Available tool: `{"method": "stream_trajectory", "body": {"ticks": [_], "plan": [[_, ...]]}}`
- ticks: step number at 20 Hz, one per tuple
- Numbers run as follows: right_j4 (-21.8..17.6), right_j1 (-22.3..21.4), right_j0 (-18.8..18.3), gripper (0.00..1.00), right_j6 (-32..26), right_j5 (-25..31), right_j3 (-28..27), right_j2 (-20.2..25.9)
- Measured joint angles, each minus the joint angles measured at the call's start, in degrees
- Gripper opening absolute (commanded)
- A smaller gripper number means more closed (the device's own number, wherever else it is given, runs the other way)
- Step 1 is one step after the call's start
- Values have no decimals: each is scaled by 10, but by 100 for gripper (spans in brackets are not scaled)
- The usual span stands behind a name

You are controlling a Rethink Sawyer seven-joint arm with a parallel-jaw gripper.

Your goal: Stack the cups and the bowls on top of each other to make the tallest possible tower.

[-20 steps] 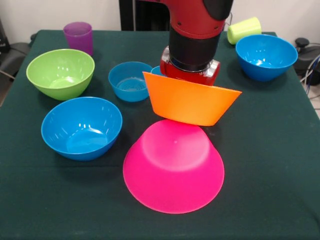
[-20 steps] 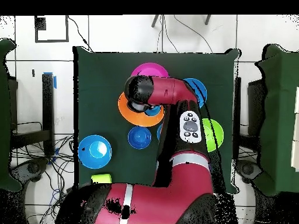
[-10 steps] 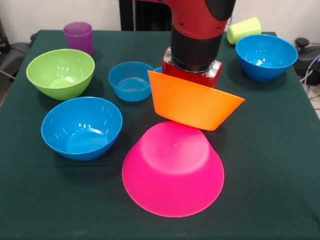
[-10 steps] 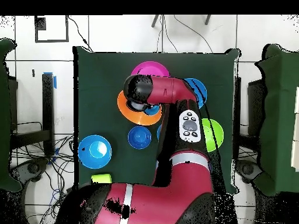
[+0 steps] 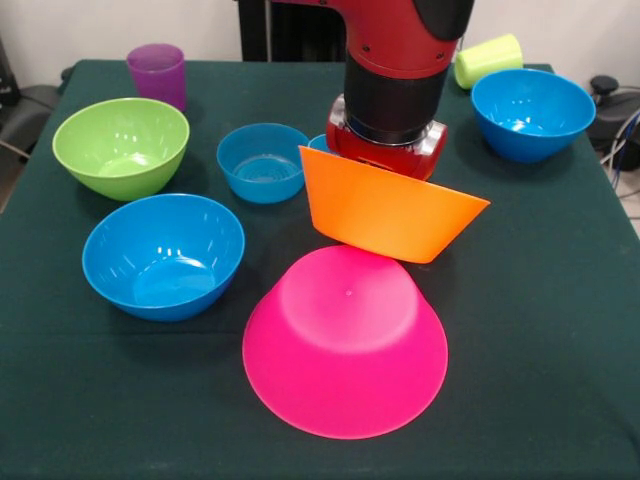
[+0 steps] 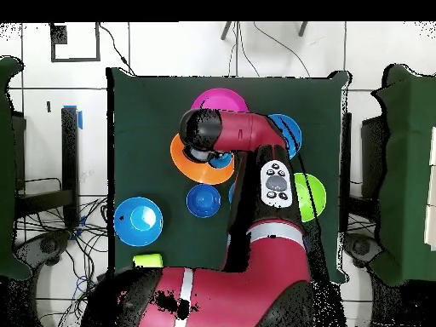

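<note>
The orange bowl (image 5: 388, 205) hangs tilted under the arm's gripper (image 5: 385, 140), its base touching the upturned pink bowl (image 5: 345, 342). The gripper clasps it. A small blue bowl (image 5: 261, 162) sits just beside the orange one.

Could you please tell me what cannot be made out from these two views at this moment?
- Light-blue cup: front view shows only a sliver behind the wrist.
- Purple cup: covered by the arm in the overhead view.
</note>
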Motion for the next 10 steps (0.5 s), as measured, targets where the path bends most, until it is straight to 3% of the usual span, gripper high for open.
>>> {"method": "stream_trajectory", "body": {"ticks": [10], "plan": [[9, 0, 0, 0, 0, 0, 19, 0]]}}
